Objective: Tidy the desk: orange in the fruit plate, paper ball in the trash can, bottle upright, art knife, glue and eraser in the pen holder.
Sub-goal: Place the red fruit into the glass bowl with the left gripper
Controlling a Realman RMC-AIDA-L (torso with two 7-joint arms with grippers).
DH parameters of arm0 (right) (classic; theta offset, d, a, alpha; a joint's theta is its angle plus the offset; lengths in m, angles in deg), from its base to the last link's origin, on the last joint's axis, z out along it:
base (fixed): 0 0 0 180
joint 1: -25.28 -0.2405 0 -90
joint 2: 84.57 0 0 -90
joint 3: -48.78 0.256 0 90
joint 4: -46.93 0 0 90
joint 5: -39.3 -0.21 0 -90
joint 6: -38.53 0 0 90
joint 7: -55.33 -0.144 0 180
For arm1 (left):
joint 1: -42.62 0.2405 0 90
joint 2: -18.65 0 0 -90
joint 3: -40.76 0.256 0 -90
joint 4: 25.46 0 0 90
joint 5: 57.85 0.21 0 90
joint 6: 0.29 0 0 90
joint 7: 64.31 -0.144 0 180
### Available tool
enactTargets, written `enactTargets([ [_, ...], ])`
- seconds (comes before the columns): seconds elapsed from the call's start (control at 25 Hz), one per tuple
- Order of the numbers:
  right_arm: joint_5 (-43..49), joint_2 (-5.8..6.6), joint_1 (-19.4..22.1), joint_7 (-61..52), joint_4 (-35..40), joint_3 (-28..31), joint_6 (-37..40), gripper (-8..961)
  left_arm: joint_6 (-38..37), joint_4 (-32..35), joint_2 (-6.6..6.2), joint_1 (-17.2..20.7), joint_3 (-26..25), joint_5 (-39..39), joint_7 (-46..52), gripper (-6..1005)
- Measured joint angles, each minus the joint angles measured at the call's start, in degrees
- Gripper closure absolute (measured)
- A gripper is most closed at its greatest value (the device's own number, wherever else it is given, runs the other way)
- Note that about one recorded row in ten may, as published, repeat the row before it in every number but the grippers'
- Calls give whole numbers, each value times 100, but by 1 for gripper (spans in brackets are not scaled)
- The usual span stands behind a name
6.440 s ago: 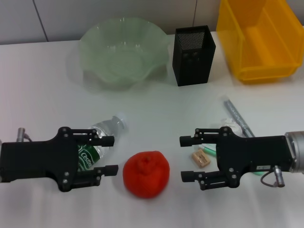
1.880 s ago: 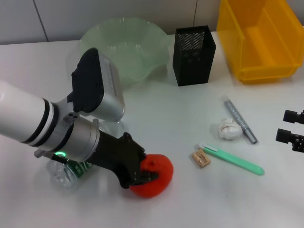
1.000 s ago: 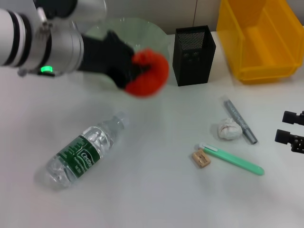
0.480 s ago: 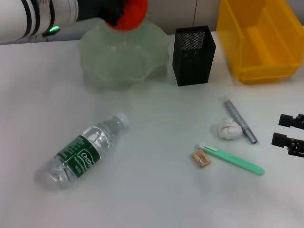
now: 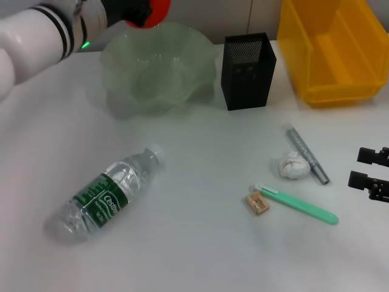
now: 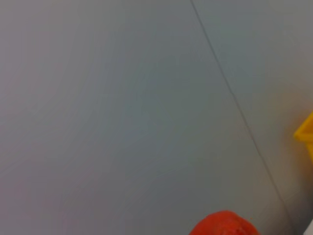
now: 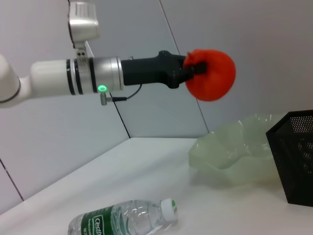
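1. The orange [image 7: 211, 74] is clamped between the fingers of the left gripper [image 7: 195, 69], held high in the air above the far left rim of the fruit plate [image 5: 159, 66]; it touches nothing else.
2. The bottle [image 5: 107, 193] is seen lying on its side on the desk [image 5: 194, 243], near left.
3. The right gripper [image 5: 372, 173] is kept at the right edge — jaws parted, nothing held; the paper ball [image 5: 292, 165] lies just left of it.
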Motion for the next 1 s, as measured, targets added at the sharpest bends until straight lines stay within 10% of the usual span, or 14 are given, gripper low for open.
enactTargets([
  [1.0,77,-33,-15,81,-121,-18,-152,207,938,-1101,7,-196,641,-276,58,841],
])
